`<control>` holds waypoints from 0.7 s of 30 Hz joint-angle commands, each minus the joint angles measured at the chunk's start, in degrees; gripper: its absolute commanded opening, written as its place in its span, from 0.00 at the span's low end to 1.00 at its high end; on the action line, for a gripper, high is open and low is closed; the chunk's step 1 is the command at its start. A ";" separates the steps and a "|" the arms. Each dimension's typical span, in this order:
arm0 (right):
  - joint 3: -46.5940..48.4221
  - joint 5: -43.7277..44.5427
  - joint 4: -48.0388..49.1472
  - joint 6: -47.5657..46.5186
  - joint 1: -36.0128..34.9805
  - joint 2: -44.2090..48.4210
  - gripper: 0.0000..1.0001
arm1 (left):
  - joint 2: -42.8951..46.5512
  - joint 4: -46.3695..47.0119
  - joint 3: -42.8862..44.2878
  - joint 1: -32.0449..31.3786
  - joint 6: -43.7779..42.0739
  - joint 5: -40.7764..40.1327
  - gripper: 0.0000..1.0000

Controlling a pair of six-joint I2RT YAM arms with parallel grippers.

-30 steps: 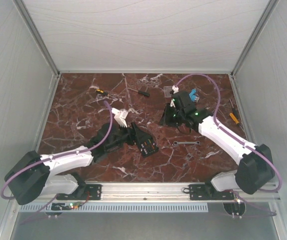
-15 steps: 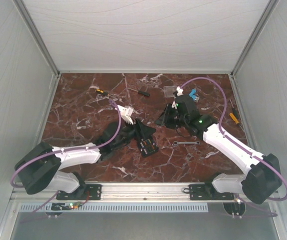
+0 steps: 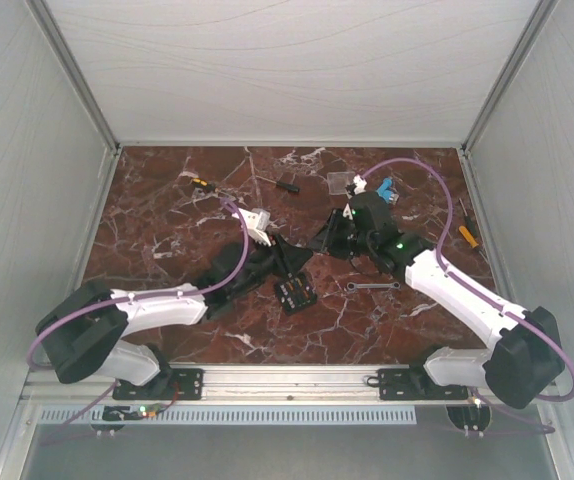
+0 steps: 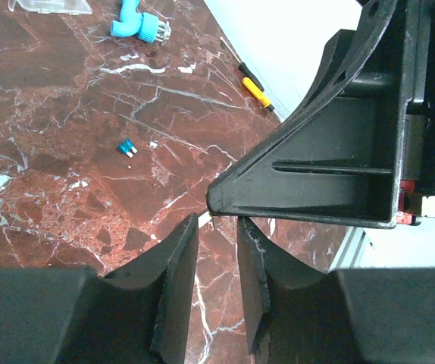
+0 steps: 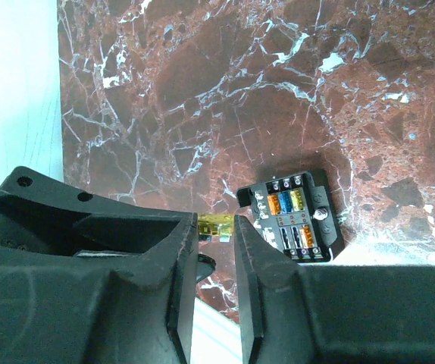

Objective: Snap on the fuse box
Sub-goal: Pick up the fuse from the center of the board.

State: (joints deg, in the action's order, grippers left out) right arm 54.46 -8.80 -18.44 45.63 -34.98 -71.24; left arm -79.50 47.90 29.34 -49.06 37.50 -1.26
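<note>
The fuse box [image 3: 294, 293] is a small black square with coloured fuses on its face, lying flat on the marble near the middle. It also shows in the right wrist view [image 5: 293, 216]. My right gripper [image 3: 325, 238] [image 5: 217, 225] is shut on a small yellow fuse [image 5: 219, 225], held above and behind the box. My left gripper [image 3: 302, 258] [image 4: 217, 224] is slightly open and empty, just behind the box. Its tips almost meet the right gripper's black finger [image 4: 323, 167].
A loose blue fuse [image 4: 127, 149] lies on the marble. At the back are a clear plastic plate [image 3: 341, 181], a cyan tool [image 3: 385, 188] and small black tools [image 3: 287, 183]. A wrench [image 3: 371, 285] lies right of the box. A yellow screwdriver [image 3: 467, 235] lies by the right wall.
My left gripper has moved back and right, away from the box's left side. My right gripper has shifted left towards it. The fuse box has stayed put.
</note>
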 commanded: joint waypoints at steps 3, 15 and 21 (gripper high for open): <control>-1.46 -0.44 3.17 2.76 -0.79 2.47 0.17 | -0.04 3.62 2.69 -1.34 -2.50 -4.16 0.24; -3.63 -0.75 4.59 4.64 -0.94 3.60 0.19 | 0.32 3.18 2.30 -1.65 -2.25 -5.57 0.00; -3.70 -0.64 5.24 3.99 -0.78 4.13 0.29 | 0.94 2.06 2.14 -1.62 -2.25 -6.08 0.00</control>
State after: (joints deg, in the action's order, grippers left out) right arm 51.16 -8.62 -15.11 49.34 -35.16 -68.88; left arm -79.50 47.44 29.34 -50.43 36.01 -5.41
